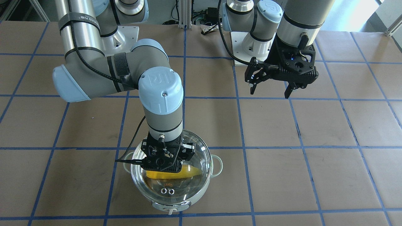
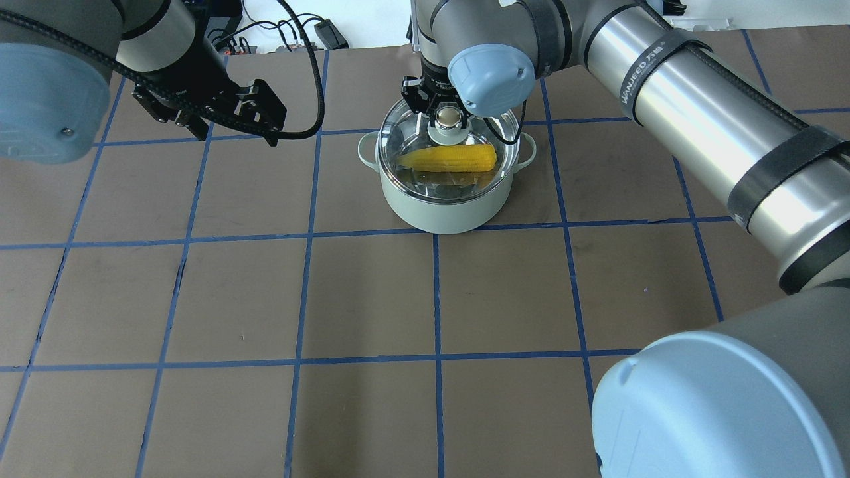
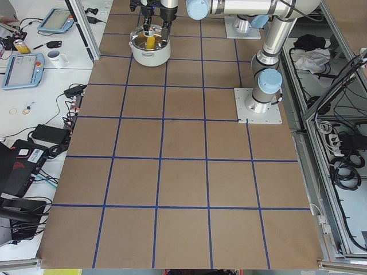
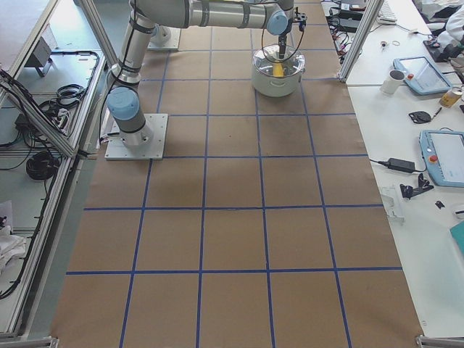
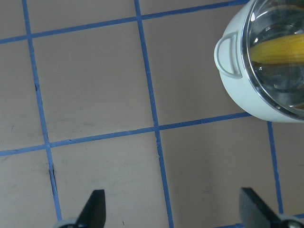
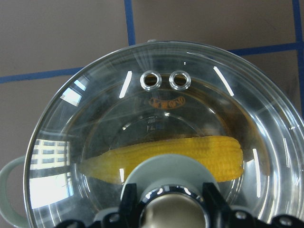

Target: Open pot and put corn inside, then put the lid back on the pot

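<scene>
- Table [image 2: 372, 299]: brown surface with a grid of blue tape lines [image 2: 435, 299].
- Right arm [image 2: 690, 99]: reaches across the table to the far side and comes down over the pot.
- Left arm [image 2: 46, 79]: held above the table, well apart from the pot, on the robot's left.
- Pot [image 2: 438, 209]: pale mint green, upright on the table at the far side, roughly on a tape crossing. One loop handle [image 5: 228, 54] shows in the left wrist view.
- Lid [image 6: 95, 118]: clear glass dome, sits level on the pot's rim and covers the opening.
- Corn [image 2: 451, 158]: yellow cob, lies on its side inside the pot, seen through the glass, tapered end toward the robot's left.
- Left gripper [image 1: 270, 94]: fingers spread wide, nothing between them, hovers over bare table.
- Right gripper [image 6: 167, 209]: points straight down, fingers clamped on either side of the lid's knob [image 2: 448, 118].
- Vent rings [image 6: 151, 80]: two, side by side in the glass, on the side of the lid away from the robot.
</scene>
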Robot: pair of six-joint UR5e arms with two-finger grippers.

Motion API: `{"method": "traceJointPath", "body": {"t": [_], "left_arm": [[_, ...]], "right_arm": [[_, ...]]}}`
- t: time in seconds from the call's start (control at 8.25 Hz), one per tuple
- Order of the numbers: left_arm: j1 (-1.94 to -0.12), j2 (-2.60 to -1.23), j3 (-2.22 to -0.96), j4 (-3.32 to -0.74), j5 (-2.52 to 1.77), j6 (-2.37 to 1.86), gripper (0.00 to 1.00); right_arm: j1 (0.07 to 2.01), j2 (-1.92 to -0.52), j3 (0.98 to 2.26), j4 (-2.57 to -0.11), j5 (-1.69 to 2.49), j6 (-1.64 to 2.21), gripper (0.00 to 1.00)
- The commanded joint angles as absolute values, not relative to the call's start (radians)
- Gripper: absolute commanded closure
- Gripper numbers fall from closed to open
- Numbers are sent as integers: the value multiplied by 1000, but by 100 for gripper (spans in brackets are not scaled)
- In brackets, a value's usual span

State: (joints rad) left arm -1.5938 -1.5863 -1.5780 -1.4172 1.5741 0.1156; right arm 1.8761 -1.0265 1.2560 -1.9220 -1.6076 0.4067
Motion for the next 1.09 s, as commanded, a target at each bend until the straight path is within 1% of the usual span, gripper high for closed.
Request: {"method": "traceJointPath", "body": {"t": [0.0, 0.97], "left_arm": [[-1594, -1589, -1577, -1416, 1574, 124, 0], [-1586, -1589, -1575, -1417, 1585, 118, 0]], "right_arm": [[1876, -1028, 1262, -1922, -1606, 413, 56], [1878, -1037, 1266, -1922, -1578, 425, 56]]}}
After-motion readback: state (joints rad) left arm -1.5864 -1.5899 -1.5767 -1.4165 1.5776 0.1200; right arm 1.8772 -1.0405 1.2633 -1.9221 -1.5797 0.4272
